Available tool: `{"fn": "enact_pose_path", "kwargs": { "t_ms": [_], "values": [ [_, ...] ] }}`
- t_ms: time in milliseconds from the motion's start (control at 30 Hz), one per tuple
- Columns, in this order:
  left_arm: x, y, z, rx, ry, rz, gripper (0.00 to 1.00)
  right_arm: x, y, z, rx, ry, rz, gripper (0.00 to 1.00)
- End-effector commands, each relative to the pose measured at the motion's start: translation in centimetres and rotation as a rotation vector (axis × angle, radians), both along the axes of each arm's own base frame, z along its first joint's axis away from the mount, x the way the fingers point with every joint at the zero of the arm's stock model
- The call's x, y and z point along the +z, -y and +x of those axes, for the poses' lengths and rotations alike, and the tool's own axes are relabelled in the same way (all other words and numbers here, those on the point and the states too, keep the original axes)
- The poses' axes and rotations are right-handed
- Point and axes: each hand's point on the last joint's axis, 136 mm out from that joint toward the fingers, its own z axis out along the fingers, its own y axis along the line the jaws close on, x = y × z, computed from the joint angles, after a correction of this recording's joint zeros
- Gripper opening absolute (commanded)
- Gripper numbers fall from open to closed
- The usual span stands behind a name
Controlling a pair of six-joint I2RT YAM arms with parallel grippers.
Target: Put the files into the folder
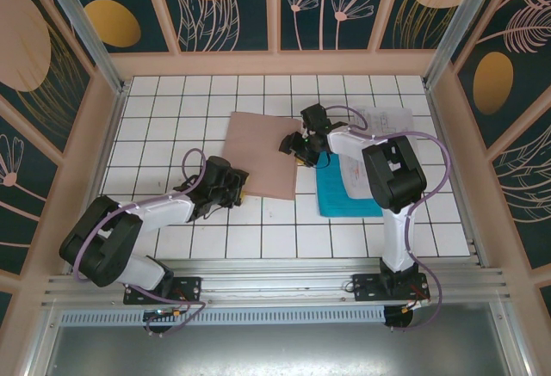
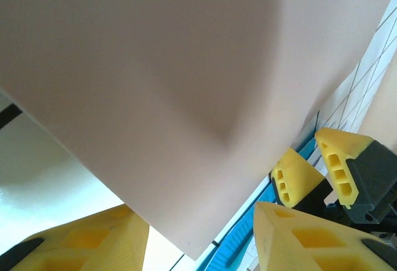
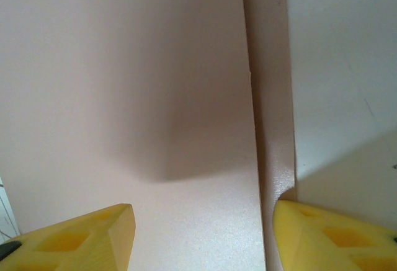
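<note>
Item: folder [image 1: 263, 148], pinkish-brown card, lying flat and shut near the middle of the tabletop [image 1: 172, 101], turned slightly askew to the tile grid. In the right wrist view its upper leaf stops short of the lower one, leaving a narrow strip of under-leaf showing along the right edge. That step is probably why both arms work at the rim, since it is the place where a finger can get beneath the cover. Files: teal sheet [image 1: 336, 197] just beside the folder's near-right corner and partly under the right arm. White sheets [image 1: 387, 120] overlap it and fan toward the far-right corner, none inside yet. Left gripper [image 1: 241, 191]: at the folder's near-left corner, jaws part-way apart with the fingers at the near edge, no grip apparent. Right gripper [image 1: 293, 151]: at the right edge, jaws standing apart across the cover's lip, holding nothing that shows. Judgement: the opening of the cover is in hand, and loading has not begun. Room: bare tiles run left of the folder and toward the far edge, enough for the cover to swing over. The right side is crowded by the sheets and the right arm.
</note>
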Motion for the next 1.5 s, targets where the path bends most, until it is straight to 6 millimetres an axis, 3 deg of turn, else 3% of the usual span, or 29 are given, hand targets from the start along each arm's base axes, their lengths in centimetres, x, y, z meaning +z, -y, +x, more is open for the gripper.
{"fn": "enact_pose_path", "kwargs": {
  "t_ms": [0, 233, 567, 800, 1000, 1100, 1267, 1367, 1467],
  "values": [
    [1.2, 0.8, 0.9, 0.011, 0.055, -0.053, 0.47, -2.7, 0.4, -1.9, 0.03, -0.091, -0.009, 0.62],
    [2.1, 1.8, 1.1, 0.003, 0.09, -0.096, 0.4, -1.6, 0.0, -1.6, 0.031, -0.077, 0.077, 0.62],
    [2.2, 1.7, 0.3, 0.012, 0.095, -0.152, 0.0, 1.6, -0.2, -0.4, 0.011, -0.025, 0.218, 0.58],
    [2.3, 1.9, -0.1, 0.005, 0.101, -0.192, 0.0, 4.5, -1.3, 0.4, -0.001, 0.007, 0.325, 0.51],
    [2.3, 1.9, -0.3, 0.005, 0.099, -0.207, 0.0, 4.7, -1.3, 0.4, -0.009, 0.0, 0.344, 0.46],
    [2.2, 2.0, -0.5, -0.006, 0.091, -0.209, 0.0, 4.6, -1.2, 0.3, -0.017, -0.003, 0.355, 0.35],
    [1.7, 1.9, -0.9, -0.02, 0.069, -0.192, 0.0, 4.5, -1.0, 0.2, -0.034, -0.009, 0.353, 0.08],
    [1.8, 1.9, -1.0, -0.029, 0.066, -0.179, 0.0, 4.6, -0.8, 0.1, -0.046, -0.005, 0.348, 0.0],
    [1.8, 1.9, -1.3, -0.047, 0.053, -0.156, 0.03, 4.9, -0.6, 0.1, -0.059, 0.004, 0.341, 0.0]
  ]
}}
